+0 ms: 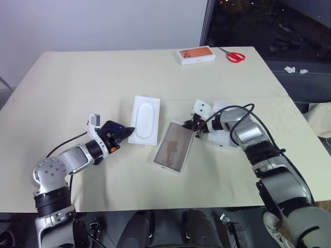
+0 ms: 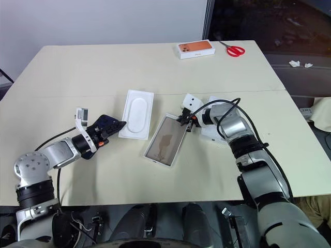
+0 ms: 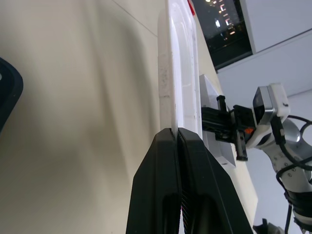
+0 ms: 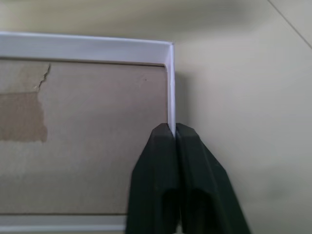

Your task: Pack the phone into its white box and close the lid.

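Boxes on the table: two, the white box and an orange-printed box well apart at the far edge of the table.
White box: one open tray with its greyish-tan inside facing up and nothing in it. It lies near the middle of the table, angled, just beside the insert.
Lid: one white piece lies under the right forearm, just beside the tray. I cannot read its top face from here.
Insert: one thin white insert with an oval recess is held up off the table, between the left gripper and the tray.
Phone: one dark navy shape with a rounded corner sits right at the left wrist, mostly hidden by the arm. I cannot tell whether it lies on the table or is part of the arm.
Scissors: one red-handled pair lies just beside the orange-printed box.
Left gripper: the left gripper has its fingers pressed together. The tips nip the near edge of the insert.
Right gripper: the right gripper has its fingers clamped on a short wall of the tray near a corner, one finger inside and one outside.
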Motion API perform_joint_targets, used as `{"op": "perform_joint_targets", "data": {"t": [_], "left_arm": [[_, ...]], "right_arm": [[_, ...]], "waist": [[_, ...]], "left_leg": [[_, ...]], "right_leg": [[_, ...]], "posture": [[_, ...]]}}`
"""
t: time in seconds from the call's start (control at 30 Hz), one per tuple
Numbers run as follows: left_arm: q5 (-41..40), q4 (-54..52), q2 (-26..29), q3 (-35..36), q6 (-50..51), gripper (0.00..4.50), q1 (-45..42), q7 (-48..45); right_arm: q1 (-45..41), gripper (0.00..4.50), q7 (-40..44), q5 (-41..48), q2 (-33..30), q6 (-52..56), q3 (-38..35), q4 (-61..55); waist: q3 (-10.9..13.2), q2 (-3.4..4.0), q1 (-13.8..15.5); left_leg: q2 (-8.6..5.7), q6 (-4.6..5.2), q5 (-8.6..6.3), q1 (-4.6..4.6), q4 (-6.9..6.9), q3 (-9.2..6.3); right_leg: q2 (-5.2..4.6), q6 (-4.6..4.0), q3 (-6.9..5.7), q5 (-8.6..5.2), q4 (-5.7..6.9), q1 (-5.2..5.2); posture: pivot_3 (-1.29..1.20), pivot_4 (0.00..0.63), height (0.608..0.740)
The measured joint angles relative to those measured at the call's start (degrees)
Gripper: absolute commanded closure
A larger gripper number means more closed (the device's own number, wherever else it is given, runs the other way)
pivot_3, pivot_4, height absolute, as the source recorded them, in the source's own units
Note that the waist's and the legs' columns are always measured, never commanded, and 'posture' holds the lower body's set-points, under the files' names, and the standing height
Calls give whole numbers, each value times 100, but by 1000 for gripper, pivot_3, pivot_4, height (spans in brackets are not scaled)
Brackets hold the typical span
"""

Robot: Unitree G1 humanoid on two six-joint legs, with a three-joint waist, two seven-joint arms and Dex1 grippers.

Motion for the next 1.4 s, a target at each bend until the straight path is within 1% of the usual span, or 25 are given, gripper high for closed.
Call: {"op": "perform_joint_targets", "data": {"t": [0.1,0.2,0.37,0.5,0.53,0.6,0.7,0.8,0.9,1.07,1.17,1.23,1.4], "left_arm": [[-101,-16,0,-9,-2,4500,20,41],[-200,-40,2,-18,-1,4500,42,59],[-466,-53,37,-26,33,4500,63,65],[-616,-163,114,-66,107,4500,120,65],[-653,-168,137,-83,127,4500,137,66],[-711,-186,148,-126,133,4500,173,69],[-814,-288,203,-222,159,4500,295,70],[-854,-372,337,-274,191,4500,394,50],[-854,-379,601,-303,233,4500,452,-58],[-722,-431,906,-450,109,4500,542,-286],[-483,-658,1082,-693,-12,4500,680,-483],[-356,-728,1107,-806,-137,4500,722,-605],[-74,-654,1137,-1110,-250,4500,711,-755]], "right_arm": [[-141,4463,9,-9,121,40,-10,209],[-284,4463,-171,-37,305,-58,-36,480],[-645,4463,-548,-296,791,-745,-6,1137],[-867,4463,-588,-353,982,-1102,-34,1532],[-905,4198,-590,-353,1041,-1181,-77,1647],[-935,3529,-629,-355,1100,-1327,-124,1790],[-988,2030,-743,-404,1113,-1624,-131,1911],[-1008,2030,-885,-440,1109,-1818,-161,1949],[-1008,2030,-979,-435,1034,-1847,-293,1956],[-937,2030,-789,-330,567,-1590,-534,1642],[-604,2030,-542,-128,176,-1203,-769,1002],[-194,2030,-400,63,-52,-784,-932,343],[697,2030,-262,365,-350,124,-1087,-1128]], "waist": [[0,0,-1],[0,0,-12],[0,0,-20],[0,0,-10],[0,0,-9],[0,0,-10],[0,1,-21],[1,1,-24],[1,2,-23],[2,3,1],[2,3,2],[2,3,4],[3,5,-1]], "left_leg": [[0,0,0,0,0,0],[0,-3,1,0,-1,0],[0,-5,3,0,-2,0],[-1,-5,3,0,0,-1],[-1,-5,3,0,0,-1],[-2,-5,3,0,0,-1],[-1,-5,3,0,-1,-1],[-1,-7,4,0,-3,-1],[-1,-7,4,0,-4,-1],[-4,-6,4,0,-3,-1],[-4,-6,4,0,-9,-1],[-2,-6,3,0,-10,-1],[1,-4,2,0,-16,0]], "right_leg": [[0,0,0,0,0,0],[0,0,1,0,2,-2],[1,0,1,0,4,-5],[1,0,0,0,5,-2],[1,0,0,0,4,-2],[0,0,0,0,4,-2],[1,0,1,0,5,-4],[2,0,1,0,5,-6],[2,0,2,0,5,-6],[-2,-1,2,0,2,-2],[-2,-1,3,0,-2,-3],[-3,-1,4,0,-3,-2],[-1,-1,6,0,-2,-8]], "posture": [[0,150,740],[0,150,740],[0,150,740],[0,150,740],[0,150,740],[0,150,740],[0,150,740],[0,150,740],[0,150,740],[0,150,740],[0,150,740],[0,150,740],[0,150,740]]}}
